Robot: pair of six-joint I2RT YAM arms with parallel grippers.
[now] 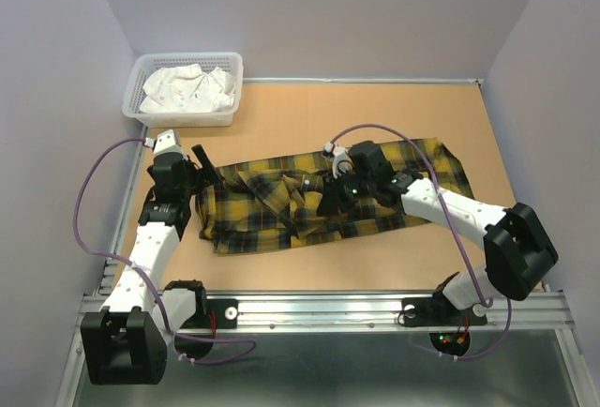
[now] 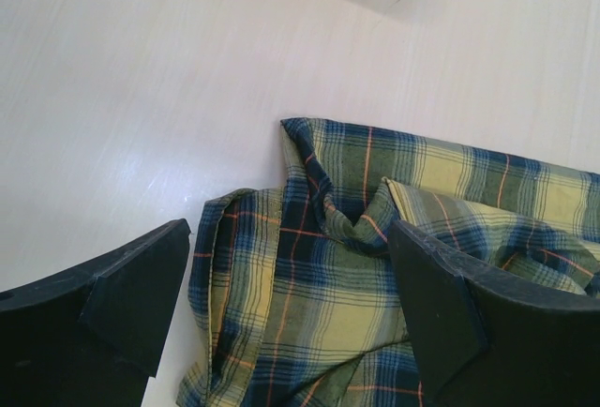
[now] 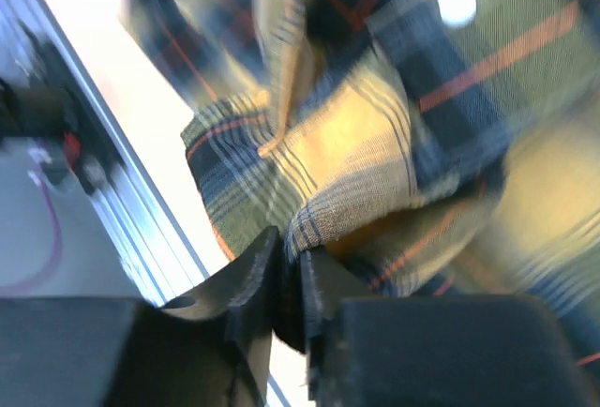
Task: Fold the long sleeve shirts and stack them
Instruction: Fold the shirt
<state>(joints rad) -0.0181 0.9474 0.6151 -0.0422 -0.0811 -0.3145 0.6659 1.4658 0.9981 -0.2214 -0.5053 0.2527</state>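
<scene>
Long axis of shirt [image 1: 262, 215] left–right on table [image 1: 375, 116]. Right gripper [image 3: 286, 248] pinches mid-shirt fold; left gripper [image 2: 291, 271] gapes empty over left end.

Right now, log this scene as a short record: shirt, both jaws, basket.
shirt: one yellow plaid shirt, rumpled, not neatly folded, lying across the table
left jaws: wide open over the shirt's left end, holding nothing
right jaws: shut on a fold of the shirt near its middle
basket: white basket at the far left corner, white cloth inside
stack: none visible yet
</scene>
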